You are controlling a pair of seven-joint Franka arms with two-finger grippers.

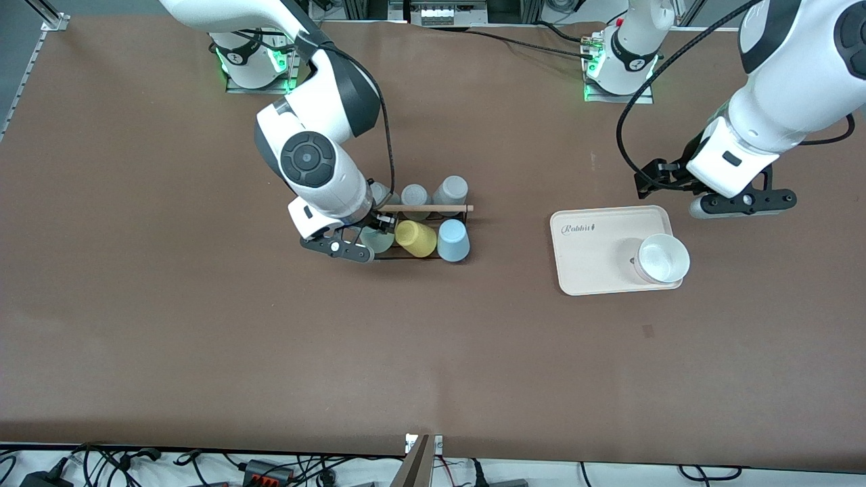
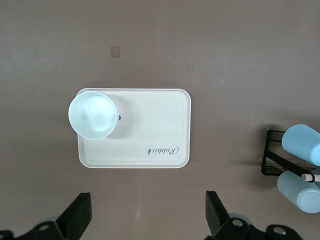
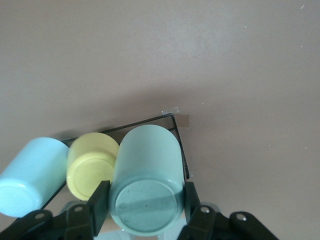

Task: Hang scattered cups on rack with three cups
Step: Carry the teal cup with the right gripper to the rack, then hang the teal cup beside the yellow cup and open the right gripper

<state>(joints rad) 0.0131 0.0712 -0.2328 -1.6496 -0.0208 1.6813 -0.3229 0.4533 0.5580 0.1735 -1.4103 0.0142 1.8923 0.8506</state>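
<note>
We list a brown counter (image 1: 169,325) with cables along its edge nearest the front camera. The rack (image 1: 433,209), our landmark, is a black wire frame under a wooden dowel. On its nearer side we note the mint-green cup (image 3: 146,182), the yellow cup (image 1: 415,238) and the sky-blue cup (image 1: 453,240) in a row; grey cups (image 1: 433,193) sit on its farther side. The right gripper (image 3: 145,197) is at the rack, clamped on the mint-green cup. Toward the left arm's end from the rack we list a cream tray (image 1: 595,260) bearing a white bowl (image 1: 663,258). The left gripper (image 2: 147,220) waits spread apart above the counter, just beside the tray.
</note>
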